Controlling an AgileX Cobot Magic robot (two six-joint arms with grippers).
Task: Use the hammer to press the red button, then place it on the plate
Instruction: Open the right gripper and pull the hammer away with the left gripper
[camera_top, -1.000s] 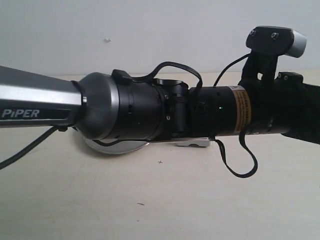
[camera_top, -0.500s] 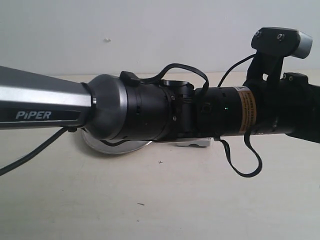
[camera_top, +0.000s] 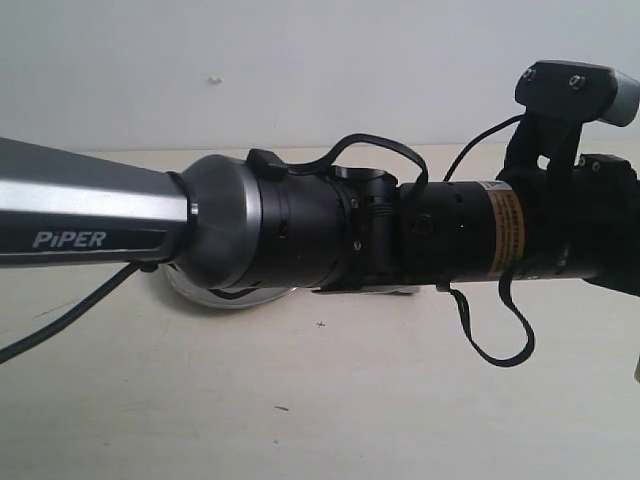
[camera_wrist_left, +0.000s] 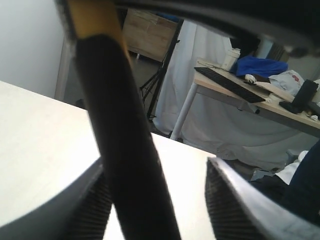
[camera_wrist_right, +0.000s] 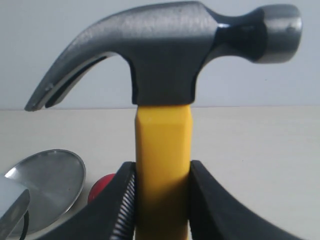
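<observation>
In the right wrist view my right gripper (camera_wrist_right: 161, 200) is shut on the yellow neck of the hammer (camera_wrist_right: 170, 55), whose dark head stands upright above the fingers. Behind it lie the silver plate (camera_wrist_right: 47, 185) and, beside the plate, a sliver of the red button (camera_wrist_right: 100, 187). In the left wrist view my left gripper (camera_wrist_left: 160, 205) is open around the hammer's black handle (camera_wrist_left: 127, 150). The handle rests against one ribbed finger (camera_wrist_left: 95, 210) with a gap to the other. In the exterior view the left arm (camera_top: 300, 235) hides the button and shows only the plate's rim (camera_top: 225, 298); neither gripper shows there.
The pale table (camera_top: 320, 400) runs in front of the arm. A black cable loop (camera_top: 495, 335) hangs under the wrist, and a wrist camera (camera_top: 575, 90) sits at the upper right. Beyond the table's edge a desk with a keyboard (camera_wrist_left: 235, 82) stands in the background.
In the exterior view the left arm has slid to the right. It now covers the button's grey base, which showed under it before.
</observation>
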